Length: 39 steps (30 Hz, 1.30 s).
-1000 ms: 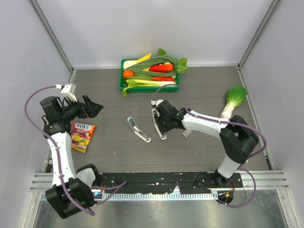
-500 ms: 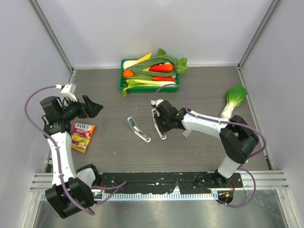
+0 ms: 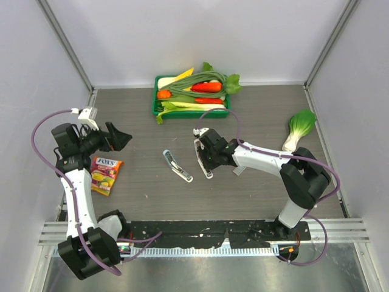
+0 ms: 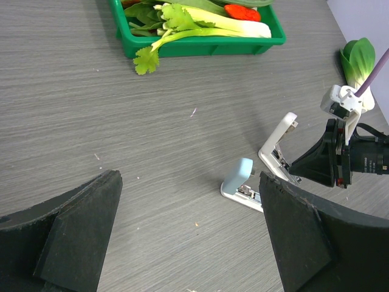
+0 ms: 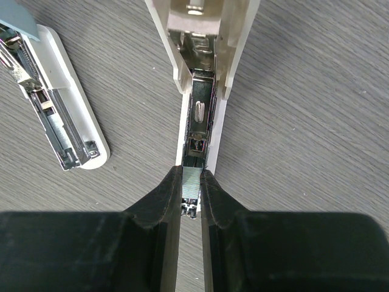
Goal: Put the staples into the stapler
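Observation:
A white stapler [image 3: 203,161] lies folded open on the table; in the right wrist view [image 5: 203,61] its metal magazine channel faces up. My right gripper [image 3: 205,153] sits right over it, shut on a silver strip of staples [image 5: 192,184] held at the near end of the channel [image 5: 199,121]. A small whitish box [image 3: 238,170] lies partly under the right forearm. A second stapler with a blue top [image 3: 177,165] lies open just to the left; it also shows in the right wrist view [image 5: 58,115] and the left wrist view [image 4: 243,182]. My left gripper [image 3: 123,138] is open and empty, raised at the far left.
A colourful candy bag [image 3: 105,174] lies below the left arm. A green tray [image 3: 157,106] of vegetables stands at the back. A bok choy [image 3: 299,128] lies at the right. Walls close in both sides.

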Each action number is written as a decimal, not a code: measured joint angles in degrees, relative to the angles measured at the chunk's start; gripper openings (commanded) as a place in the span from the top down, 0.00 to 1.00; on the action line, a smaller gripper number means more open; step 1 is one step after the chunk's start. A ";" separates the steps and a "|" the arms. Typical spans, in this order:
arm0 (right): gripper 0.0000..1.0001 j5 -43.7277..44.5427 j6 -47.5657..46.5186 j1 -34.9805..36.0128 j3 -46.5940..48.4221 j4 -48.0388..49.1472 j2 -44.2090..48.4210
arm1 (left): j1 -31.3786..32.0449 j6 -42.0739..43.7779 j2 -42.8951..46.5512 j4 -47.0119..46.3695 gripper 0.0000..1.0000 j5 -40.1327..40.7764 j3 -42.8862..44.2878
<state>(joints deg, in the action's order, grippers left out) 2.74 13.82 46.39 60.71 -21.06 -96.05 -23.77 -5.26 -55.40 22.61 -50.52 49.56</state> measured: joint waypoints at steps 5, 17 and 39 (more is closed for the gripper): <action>0.90 0.20 -0.04 0.02 -0.09 0.09 -0.02 | 0.00 0.00 0.00 0.02 0.00 0.00 0.00; 0.85 0.92 -0.35 0.22 -0.20 0.17 -0.02 | 0.00 0.02 -0.02 0.00 0.00 0.00 0.00; 0.66 1.36 -1.68 0.87 -0.15 -0.07 -0.02 | 0.00 0.17 -0.02 0.00 0.00 0.00 0.00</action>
<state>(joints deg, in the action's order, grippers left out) 4.10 12.14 47.27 60.55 -21.12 -96.07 -23.77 -5.08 -55.42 22.61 -50.52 49.56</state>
